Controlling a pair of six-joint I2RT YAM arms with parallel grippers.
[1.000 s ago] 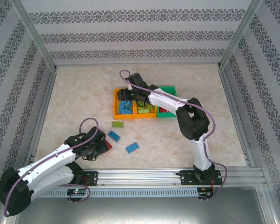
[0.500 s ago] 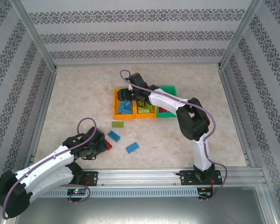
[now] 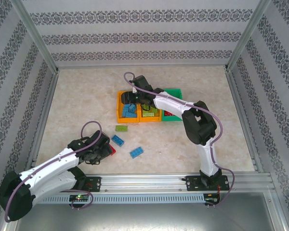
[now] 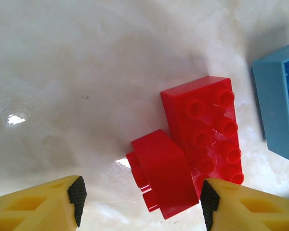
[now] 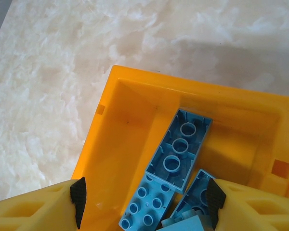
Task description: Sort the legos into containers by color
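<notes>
Pale marbled tabletop (image 3: 77,106), fenced by patterned walls, carries the whole scene. Low over it, the left gripper (image 4: 143,198) has its yellow fingers (image 4: 43,207) spread wide, holding nothing. Between them lies a red brick (image 4: 202,125) tipped on its side, and a second red brick (image 4: 166,173) lies studs up against it. The right-hand pad sits just beside these pieces, and I cannot tell whether it touches. A blue brick (image 4: 279,106) lies just past the red ones. Seen from above, another blue brick (image 3: 137,152) and a green brick (image 3: 121,128) lie loose nearby, between this arm and the bins. The right gripper (image 5: 146,198) hangs over the left orange bin (image 5: 130,125), its fingers likewise wide apart and empty. Beneath it, blue bricks (image 5: 180,149) rest inside that bin, one with its hollow underside up. The middle orange bin (image 3: 150,119) stands against it and holds green pieces. The green bin (image 3: 176,91) closes the row on the right, with something red inside.
</notes>
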